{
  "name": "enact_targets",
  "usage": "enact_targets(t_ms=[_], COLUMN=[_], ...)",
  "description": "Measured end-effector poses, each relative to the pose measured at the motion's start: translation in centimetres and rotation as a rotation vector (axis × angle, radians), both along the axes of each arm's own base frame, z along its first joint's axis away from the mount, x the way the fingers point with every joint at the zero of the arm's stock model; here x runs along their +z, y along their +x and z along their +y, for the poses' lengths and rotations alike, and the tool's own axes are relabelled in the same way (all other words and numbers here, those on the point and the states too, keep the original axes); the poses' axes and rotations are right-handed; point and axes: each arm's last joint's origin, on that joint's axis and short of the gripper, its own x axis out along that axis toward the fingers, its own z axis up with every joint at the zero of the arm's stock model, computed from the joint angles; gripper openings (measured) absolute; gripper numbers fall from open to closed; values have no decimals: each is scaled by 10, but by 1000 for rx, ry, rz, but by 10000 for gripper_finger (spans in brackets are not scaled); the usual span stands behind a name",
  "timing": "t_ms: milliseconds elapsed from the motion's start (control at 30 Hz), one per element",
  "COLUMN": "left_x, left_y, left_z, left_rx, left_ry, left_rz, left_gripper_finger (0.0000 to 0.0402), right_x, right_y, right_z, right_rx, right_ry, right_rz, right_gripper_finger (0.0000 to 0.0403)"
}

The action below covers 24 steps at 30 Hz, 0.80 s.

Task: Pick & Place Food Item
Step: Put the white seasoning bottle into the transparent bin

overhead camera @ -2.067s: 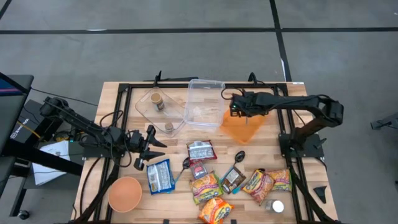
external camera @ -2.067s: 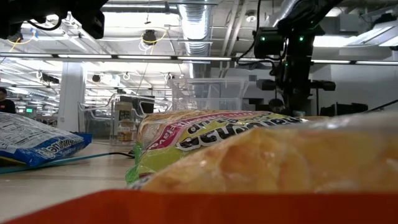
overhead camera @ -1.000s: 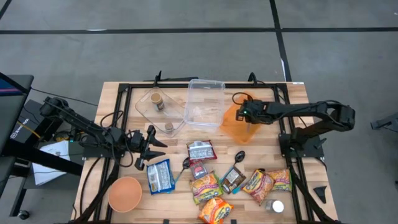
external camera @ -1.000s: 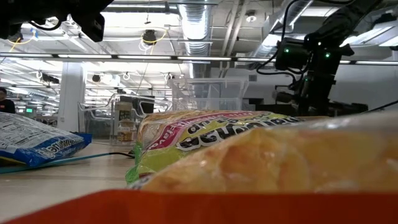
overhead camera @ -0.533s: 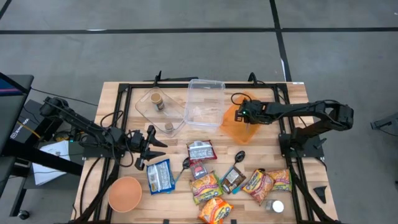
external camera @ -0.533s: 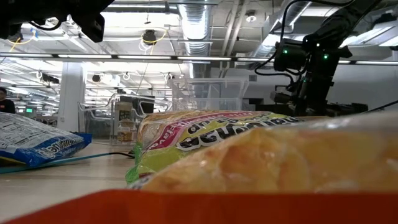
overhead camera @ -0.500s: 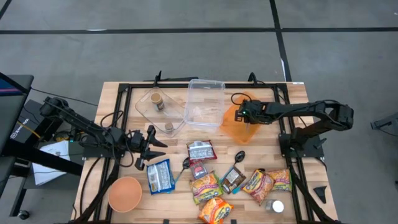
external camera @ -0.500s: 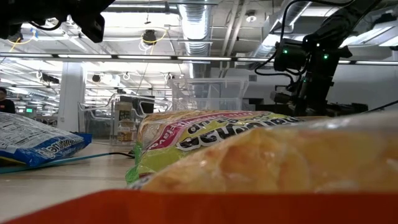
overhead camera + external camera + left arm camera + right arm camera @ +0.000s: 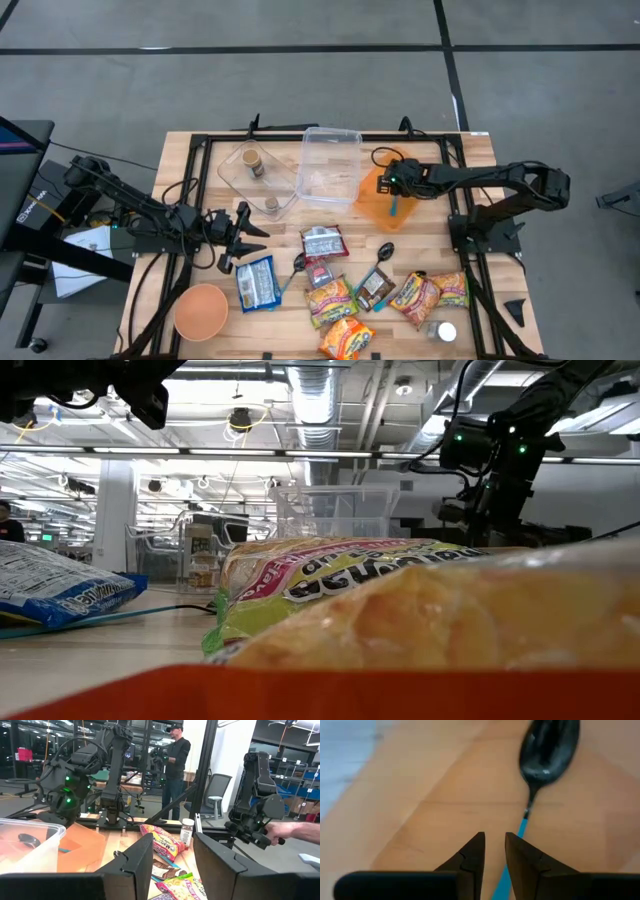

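Note:
My right gripper (image 9: pixel 393 188) points down over the orange container (image 9: pixel 372 208) at the table's far right; its fingers (image 9: pixel 494 842) are slightly apart and hold nothing. A spoon with a dark bowl (image 9: pixel 547 745) and blue handle (image 9: pixel 393 207) lies on the container's floor under the fingers. My left gripper (image 9: pixel 248 238) is open and empty at the table's left, above a blue packet (image 9: pixel 258 283). Several food packets (image 9: pixel 345 300) lie along the near side.
Two clear tubs (image 9: pixel 258 172) (image 9: pixel 330 165) stand at the far middle beside the orange container. A brown bowl (image 9: pixel 200 311) is near left. Two more spoons (image 9: pixel 300 263) (image 9: pixel 385 251) lie among the packets. A person (image 9: pixel 175 767) and a hand (image 9: pixel 295 827) show beyond the table.
My right gripper has gone from the clear tub's edge a little toward the table's right edge and stays over the orange container. The spoon's blue handle now shows lying in the container below it, where it did not show half a second ago.

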Motion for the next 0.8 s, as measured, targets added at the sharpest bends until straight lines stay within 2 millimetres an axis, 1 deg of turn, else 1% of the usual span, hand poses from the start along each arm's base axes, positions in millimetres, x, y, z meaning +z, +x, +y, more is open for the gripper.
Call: enact_targets(t_ms=[200,367,500,633,800], left_x=[0,0,0,0,0], left_y=[0,0,0,0,0], left_z=[0,0,0,0,0], left_rx=[0,0,0,0,0], left_ry=[0,0,0,0,0], left_rz=[0,0,0,-1,-1], left_gripper_finger=[135,135,135,135,135], right_x=[17,37,55,71,83], right_y=[-4,-8,-13,-18,-21], right_z=[2,14,31,53,82], right_rx=[29,134,250,382,558], right_ry=[-73,-155,-233,-284,-317], right_rz=[-54,-102,-156,-228,-309], right_gripper_finger=[72,72,72,72,72])
